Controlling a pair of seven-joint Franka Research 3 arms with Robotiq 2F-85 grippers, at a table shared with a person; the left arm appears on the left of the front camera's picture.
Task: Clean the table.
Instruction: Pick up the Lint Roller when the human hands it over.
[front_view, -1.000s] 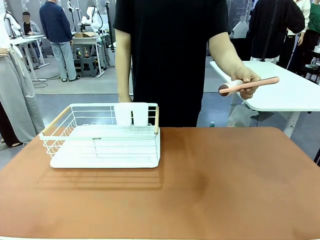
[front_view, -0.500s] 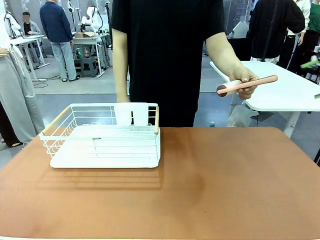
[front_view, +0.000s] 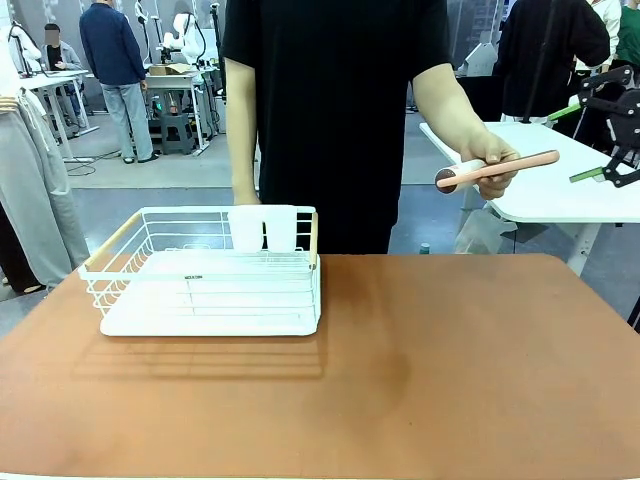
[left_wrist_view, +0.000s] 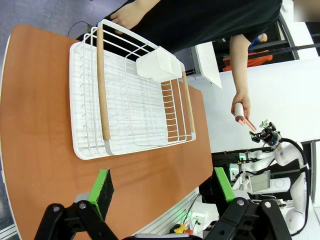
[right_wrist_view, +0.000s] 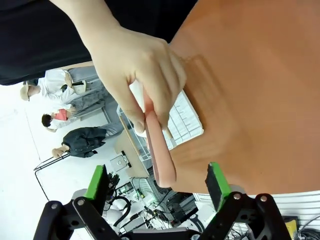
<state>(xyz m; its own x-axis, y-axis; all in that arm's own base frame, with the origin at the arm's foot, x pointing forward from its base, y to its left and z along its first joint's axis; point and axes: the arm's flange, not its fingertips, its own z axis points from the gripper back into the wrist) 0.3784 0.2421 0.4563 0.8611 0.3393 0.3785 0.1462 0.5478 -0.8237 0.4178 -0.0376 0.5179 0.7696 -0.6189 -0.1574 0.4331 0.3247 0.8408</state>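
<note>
R gripper (right_wrist_view: 156, 186) jaws apart, L gripper (left_wrist_view: 162, 189) same; pink handle (right_wrist_view: 160, 150) centred ahead of R jaws: recommend clamping clear of hand (right_wrist_view: 135, 65).

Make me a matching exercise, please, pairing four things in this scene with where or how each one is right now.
Things:
1. dish rack
2. pink-handled tool
3. right end effector
4. white cup holder

States:
A. open, facing the tool's handle
B. held in the air by the person's hand
C. standing on the table, on the robot's left
D. at the rack's far rim

Pairs: 1-C, 2-B, 3-A, 4-D
</note>
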